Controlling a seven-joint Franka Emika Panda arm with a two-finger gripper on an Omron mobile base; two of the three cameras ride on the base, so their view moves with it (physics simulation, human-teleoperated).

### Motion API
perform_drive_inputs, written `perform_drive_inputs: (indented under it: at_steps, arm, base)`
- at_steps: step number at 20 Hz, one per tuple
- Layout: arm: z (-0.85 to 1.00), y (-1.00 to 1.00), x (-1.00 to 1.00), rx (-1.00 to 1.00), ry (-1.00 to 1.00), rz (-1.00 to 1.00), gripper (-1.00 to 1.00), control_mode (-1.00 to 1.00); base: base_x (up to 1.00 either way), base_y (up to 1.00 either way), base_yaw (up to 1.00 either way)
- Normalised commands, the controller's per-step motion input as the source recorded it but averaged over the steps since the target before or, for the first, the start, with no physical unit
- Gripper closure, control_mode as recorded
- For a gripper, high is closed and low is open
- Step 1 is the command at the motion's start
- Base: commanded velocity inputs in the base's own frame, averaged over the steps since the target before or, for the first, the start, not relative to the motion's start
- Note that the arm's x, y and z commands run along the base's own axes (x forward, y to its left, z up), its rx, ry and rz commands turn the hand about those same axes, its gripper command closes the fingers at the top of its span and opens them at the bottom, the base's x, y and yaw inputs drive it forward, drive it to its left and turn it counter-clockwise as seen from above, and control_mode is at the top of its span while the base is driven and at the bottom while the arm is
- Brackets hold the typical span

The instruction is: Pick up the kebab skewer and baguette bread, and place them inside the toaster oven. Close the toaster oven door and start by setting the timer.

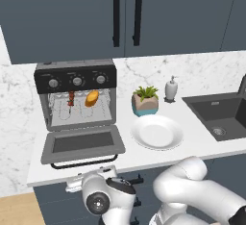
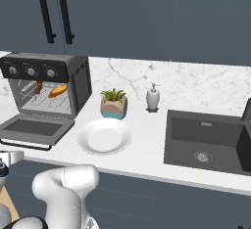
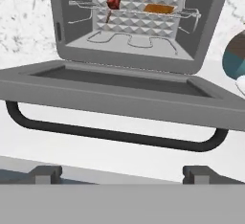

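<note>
Lying front to back at a slant on rack, baguette bread (image 1: 92, 98)

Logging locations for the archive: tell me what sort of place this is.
A home kitchen, computer-rendered: a toaster oven on a marble counter, a dark sink set into it, and cupboards above.

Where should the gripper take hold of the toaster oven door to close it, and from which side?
Grip the black bar handle along the front edge of the open toaster oven door. The door lies flat and the bar stands off from its frame, so the open gripper, already level before it, could likely come from the front and lift.
</note>
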Motion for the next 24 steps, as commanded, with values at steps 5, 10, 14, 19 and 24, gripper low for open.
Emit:
perform_drive_inputs:
  at_steps: [5,10,14,19,24]
  arm:
    - [0.00,-0.05,0.01,0.00,-0.05,0.00,-1.00,-1.00]
    - [0.02,0.04,0.04,0.00,-0.03,-0.02,-1.00,-1.00]
    - [0.02,0.35,0.05,0.00,-0.07,-0.03,-1.00,-1.00]
    - [0.00,0.51,0.16,0.02,-0.04,-0.03,-1.00,-1.00]
    - [0.00,0.64,0.20,0.02,-0.01,-0.03,-1.00,-1.00]
  base:
    - [0.00,0.00,0.00]
    - [0.00,0.00,0.00]
    - [0.00,0.00,0.00]
    - [0.00,0.00,0.00]
    - [0.00,0.00,0.00]
